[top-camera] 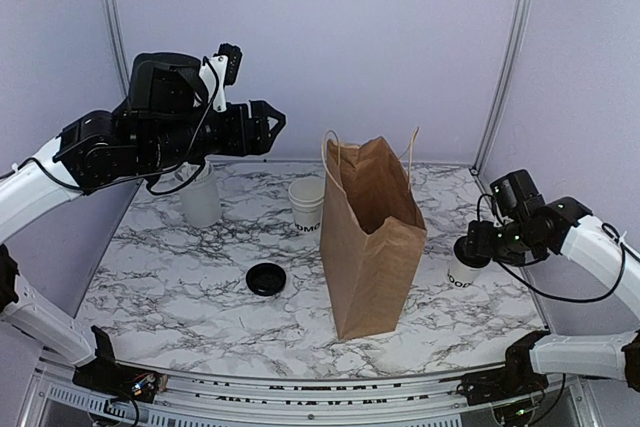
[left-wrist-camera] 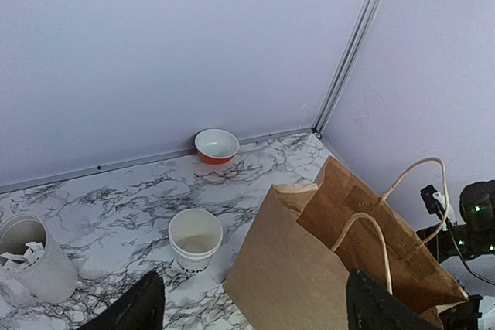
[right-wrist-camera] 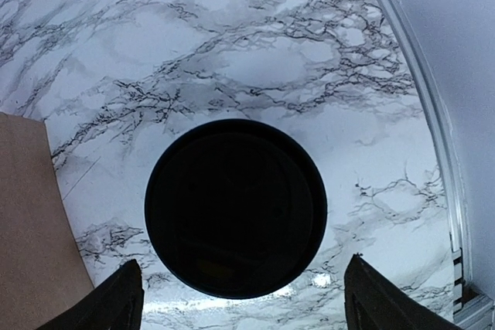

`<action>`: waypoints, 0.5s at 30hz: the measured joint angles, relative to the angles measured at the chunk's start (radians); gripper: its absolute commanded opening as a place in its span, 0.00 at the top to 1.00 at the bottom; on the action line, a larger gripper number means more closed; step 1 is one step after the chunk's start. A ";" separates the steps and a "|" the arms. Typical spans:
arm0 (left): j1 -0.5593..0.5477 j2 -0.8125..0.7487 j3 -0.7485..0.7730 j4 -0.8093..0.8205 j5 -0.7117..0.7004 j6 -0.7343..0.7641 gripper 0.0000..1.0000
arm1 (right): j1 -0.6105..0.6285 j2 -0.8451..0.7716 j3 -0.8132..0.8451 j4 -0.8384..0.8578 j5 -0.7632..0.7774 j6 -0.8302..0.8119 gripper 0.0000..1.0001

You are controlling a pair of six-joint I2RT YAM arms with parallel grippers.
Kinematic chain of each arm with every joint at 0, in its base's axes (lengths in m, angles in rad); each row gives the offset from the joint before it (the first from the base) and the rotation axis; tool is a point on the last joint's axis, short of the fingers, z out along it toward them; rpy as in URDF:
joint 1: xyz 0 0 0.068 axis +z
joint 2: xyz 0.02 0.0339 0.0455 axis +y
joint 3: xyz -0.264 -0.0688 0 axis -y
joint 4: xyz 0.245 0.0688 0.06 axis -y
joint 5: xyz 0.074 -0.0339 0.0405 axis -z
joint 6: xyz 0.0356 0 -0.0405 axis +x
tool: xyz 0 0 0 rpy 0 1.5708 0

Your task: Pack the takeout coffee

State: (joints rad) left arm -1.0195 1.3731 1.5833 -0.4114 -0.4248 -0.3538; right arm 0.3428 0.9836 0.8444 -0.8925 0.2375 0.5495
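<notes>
I'm hovering the left gripper (top-camera: 268, 127) high at eleven o'clock, jaws spread wide; the right gripper (top-camera: 470, 245) is pointing down at three o'clock, fingers apart.

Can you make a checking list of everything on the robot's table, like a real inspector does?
Surface: marble-pattern table.
Job's things: takeout coffee, black lid on, standing right of the brown paper bag; the bag stands open and the coffee is not in it yet.
Clutter: loose black lid; lidless white cup; white tub with paper scraps; orange bowl by the back wall.
Grippers: left gripper up high, fingers apart, empty; right gripper over the coffee, fingers apart on either side of its lid, not gripping.
Cables: black cables run along both arms.
Surroundings: lilac walls, metal posts.
</notes>
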 measured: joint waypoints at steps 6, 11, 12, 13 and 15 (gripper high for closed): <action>0.019 -0.021 -0.032 0.017 0.028 -0.003 0.18 | -0.022 0.033 0.000 0.050 -0.010 0.001 0.14; 0.033 -0.035 -0.050 0.026 0.044 -0.005 0.19 | -0.058 0.055 -0.005 0.083 -0.034 -0.002 0.14; 0.037 -0.036 -0.052 0.026 0.049 -0.006 0.18 | -0.062 0.058 -0.005 0.090 -0.037 -0.003 0.14; 0.040 -0.037 -0.055 0.027 0.051 -0.006 0.18 | -0.063 0.062 -0.005 0.094 -0.039 -0.004 0.14; 0.042 -0.037 -0.057 0.027 0.056 -0.006 0.18 | -0.064 0.071 -0.005 0.102 -0.047 -0.004 0.14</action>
State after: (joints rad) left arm -0.9771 1.3361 1.5261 -0.3840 -0.3683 -0.3603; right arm 0.2783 1.0550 0.8391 -0.7906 0.1905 0.5453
